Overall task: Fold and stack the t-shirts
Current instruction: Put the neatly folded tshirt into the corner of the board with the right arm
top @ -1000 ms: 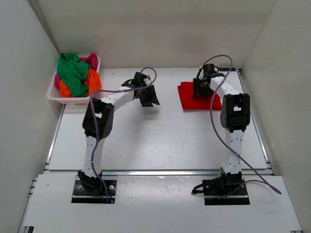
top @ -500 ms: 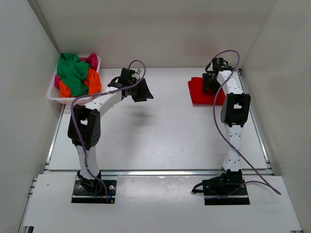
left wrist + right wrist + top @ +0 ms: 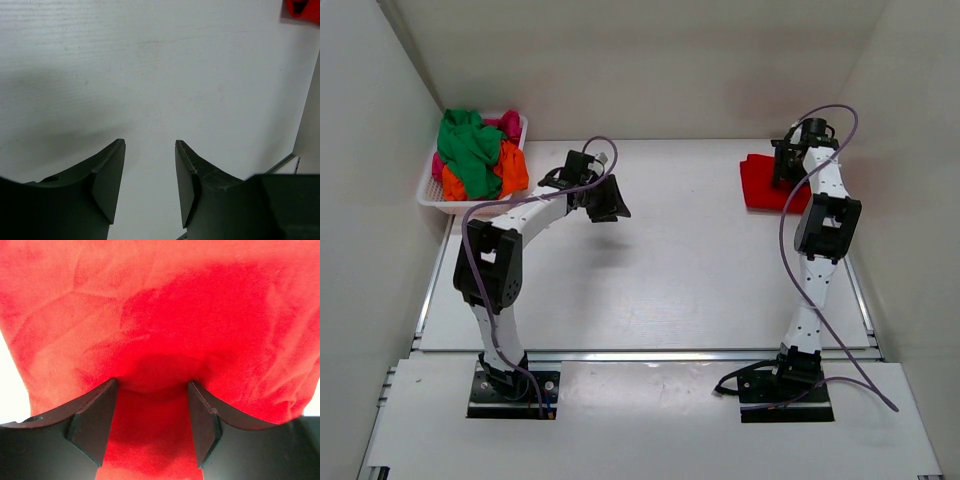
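Table (image 3: 650,270); basket (image 3: 432,196) of t-shirts (image 3: 472,150) overhead only

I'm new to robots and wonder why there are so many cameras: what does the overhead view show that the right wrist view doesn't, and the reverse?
Only the overhead view shows both arms, the left hand open above the table, and the white basket at the far left heaped with other t-shirts, green, orange and pink. Only the right wrist view shows the red t-shirt close up: its fine creases, and two fingers spread apart with their tips against it. Both show the red t-shirt and the right hand on it.
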Available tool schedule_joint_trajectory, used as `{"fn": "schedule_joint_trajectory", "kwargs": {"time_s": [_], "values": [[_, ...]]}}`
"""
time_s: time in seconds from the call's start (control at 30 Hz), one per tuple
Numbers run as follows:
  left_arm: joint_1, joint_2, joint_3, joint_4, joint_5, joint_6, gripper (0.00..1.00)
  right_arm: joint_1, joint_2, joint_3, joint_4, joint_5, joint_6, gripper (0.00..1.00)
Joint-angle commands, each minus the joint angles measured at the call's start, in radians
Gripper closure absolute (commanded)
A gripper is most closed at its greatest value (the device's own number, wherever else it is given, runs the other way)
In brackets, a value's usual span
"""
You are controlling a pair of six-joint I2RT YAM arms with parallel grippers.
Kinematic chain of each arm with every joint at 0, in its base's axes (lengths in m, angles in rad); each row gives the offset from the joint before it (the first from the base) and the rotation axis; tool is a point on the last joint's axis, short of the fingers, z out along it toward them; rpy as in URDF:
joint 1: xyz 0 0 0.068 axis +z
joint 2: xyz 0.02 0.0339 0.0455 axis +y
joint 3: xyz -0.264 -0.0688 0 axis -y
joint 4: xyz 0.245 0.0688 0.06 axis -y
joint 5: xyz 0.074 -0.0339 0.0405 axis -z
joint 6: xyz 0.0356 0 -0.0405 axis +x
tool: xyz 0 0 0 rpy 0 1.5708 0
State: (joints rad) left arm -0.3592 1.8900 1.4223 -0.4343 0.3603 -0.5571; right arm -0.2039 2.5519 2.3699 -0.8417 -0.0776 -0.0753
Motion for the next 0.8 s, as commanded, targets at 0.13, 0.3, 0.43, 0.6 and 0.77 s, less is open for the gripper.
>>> {"fn": "schedule_joint_trajectory", "kwargs": {"time_s": [0.13, 0.3, 0.43, 0.6, 0.77], "values": [[0.016, -0.123, -0.054, 0.02, 0.028, 0.008, 0.44, -0.048, 0.024, 0.075, 0.155, -0.126, 0.011, 0.46], [0.014, -0.15, -0.088, 0.046, 0.034, -0.006, 0.44, -0.054, -0.01, 0.054, 0.183, -0.153, -0.041, 0.48], [0.016, -0.155, -0.092, 0.036, 0.026, -0.007, 0.45, -0.019, -0.116, 0.009, 0.224, -0.094, -0.049, 0.48], [0.012, -0.229, -0.152, 0.054, 0.035, -0.02, 0.44, 0.023, -0.318, -0.108, 0.216, 0.03, 0.032, 0.4], [0.014, -0.31, -0.256, 0.103, 0.046, -0.053, 0.44, 0.031, -0.456, -0.43, 0.217, 0.022, 0.112, 0.81]]}}
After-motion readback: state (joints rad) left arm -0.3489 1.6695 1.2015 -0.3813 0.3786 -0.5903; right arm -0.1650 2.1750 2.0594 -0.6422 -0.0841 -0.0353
